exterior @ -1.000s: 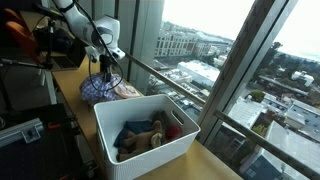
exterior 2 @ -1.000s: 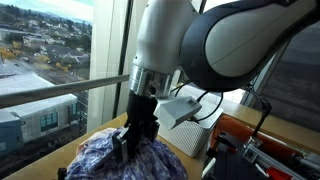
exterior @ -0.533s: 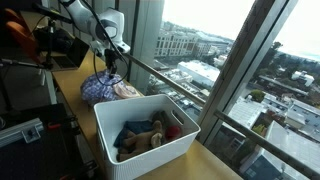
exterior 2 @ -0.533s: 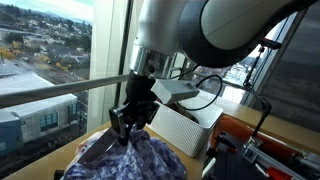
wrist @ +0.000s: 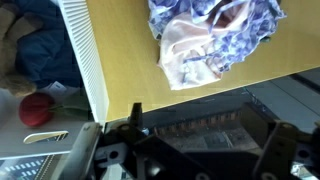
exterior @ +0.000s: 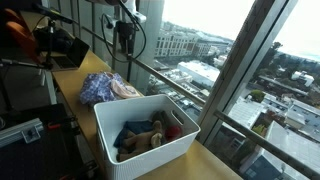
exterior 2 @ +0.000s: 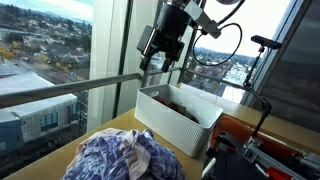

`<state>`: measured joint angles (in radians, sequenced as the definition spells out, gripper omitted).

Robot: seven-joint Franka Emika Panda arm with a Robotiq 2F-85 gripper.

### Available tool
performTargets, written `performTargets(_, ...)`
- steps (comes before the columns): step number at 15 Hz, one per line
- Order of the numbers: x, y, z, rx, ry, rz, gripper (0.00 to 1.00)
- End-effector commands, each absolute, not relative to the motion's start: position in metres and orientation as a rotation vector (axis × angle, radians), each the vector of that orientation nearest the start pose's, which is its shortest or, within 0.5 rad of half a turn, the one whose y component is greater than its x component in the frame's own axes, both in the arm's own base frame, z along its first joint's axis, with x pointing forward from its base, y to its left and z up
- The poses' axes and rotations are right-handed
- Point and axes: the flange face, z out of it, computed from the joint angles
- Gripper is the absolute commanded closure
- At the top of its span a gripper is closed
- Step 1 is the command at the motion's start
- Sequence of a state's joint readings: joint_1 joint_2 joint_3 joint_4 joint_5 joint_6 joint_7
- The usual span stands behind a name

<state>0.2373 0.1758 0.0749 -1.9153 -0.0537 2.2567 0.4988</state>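
Note:
A blue-and-white patterned cloth lies crumpled on the wooden tabletop, a pale pink piece showing in it. My gripper hangs high above the cloth, open, with nothing between its fingers. Beside the cloth stands a white bin. The bin holds dark blue fabric, a red item and other soft things.
A window with a metal rail runs along the table's far side. Black equipment and cables stand at the table's end. A red case and a stand sit beyond the bin.
The gripper was shut on the cloth; it has opened, let the cloth go, and risen well above it. The cloth has settled on the table.

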Motion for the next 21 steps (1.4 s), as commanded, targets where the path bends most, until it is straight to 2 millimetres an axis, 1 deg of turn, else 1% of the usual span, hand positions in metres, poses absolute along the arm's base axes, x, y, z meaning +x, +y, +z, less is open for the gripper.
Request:
performTargets(1, 0.601, 0.097, 0.399, -3.154, 0.352, -0.279, 0.0)
performTargets(2, 0.606, 0.067, 0.386, -3.168, 0.4, -0.268, 0.0)
performTargets(4, 0.612, 0.015, 0.357, -3.18, 0.496, -0.234, 0.0)
performTargets(7, 0.614, -0.042, 0.306, -3.176, 0.618, -0.176, 0.0)
performTargets(9, 0.612, -0.069, 0.269, -3.175, 0.676, -0.138, 0.0)
performTargets(13, 0.609, -0.106, 0.201, -3.184, 0.755, -0.073, 0.0)
performTargets(14, 0.608, -0.116, 0.186, -3.184, 0.768, -0.051, 0.0)
performTargets(16, 0.604, -0.128, 0.159, -3.181, 0.793, -0.007, 0.0)
performTargets(18, 0.602, -0.131, 0.135, -3.175, 0.802, 0.038, 0.0)
performTargets(21, 0.601, -0.124, 0.106, -3.143, 0.809, 0.106, 0.0)
